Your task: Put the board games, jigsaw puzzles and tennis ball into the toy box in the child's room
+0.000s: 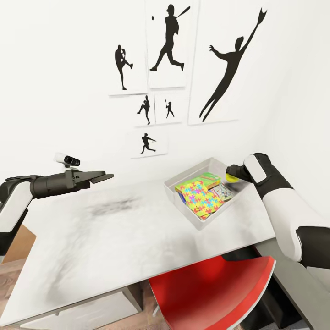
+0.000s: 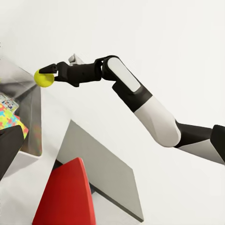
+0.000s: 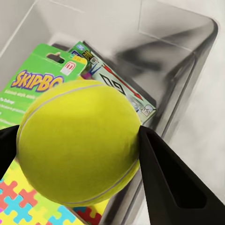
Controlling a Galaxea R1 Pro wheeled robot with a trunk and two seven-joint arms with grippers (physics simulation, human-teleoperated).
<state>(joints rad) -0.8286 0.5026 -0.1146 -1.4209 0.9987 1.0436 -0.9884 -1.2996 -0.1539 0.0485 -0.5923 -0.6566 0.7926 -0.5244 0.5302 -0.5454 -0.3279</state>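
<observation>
Tennis ball [image 3: 78, 143] sits clamped between the two dark fingers [image 3: 171, 180] of your right hand [image 1: 234, 174], held above the far right edge of the toy box [image 1: 179, 184] on the light grey counter [image 1: 114, 243]. From the left wrist camera, you can see the ball [image 2: 43, 78] pinched at the tip of that outstretched arm, just over the box's grey wall [image 2: 32, 110].

Inside the toy box, a multicoloured jigsaw puzzle [image 1: 201, 197] lies on top at the near side, its yellow, green, red and blue pieces tilted slightly. Beyond it rests the green "SKIP BO" board game [image 3: 35, 84], and beside that another printed game box [image 3: 119, 89] lies flat against the box floor, toward the right.

Your left hand [image 1: 100, 176] hangs over the far left part of the counter, well apart from the toy box, its flat fingers spread and gripping nothing.

Black baseball-player silhouette pictures [image 1: 170, 43] hang on the white wall behind the counter. A red chair [image 1: 215, 293] is tucked under the counter's near right edge, and white drawer fronts [image 1: 87, 314] show below its near left side. A strip of wood-plank floor [image 1: 11, 272] appears at the far left.
</observation>
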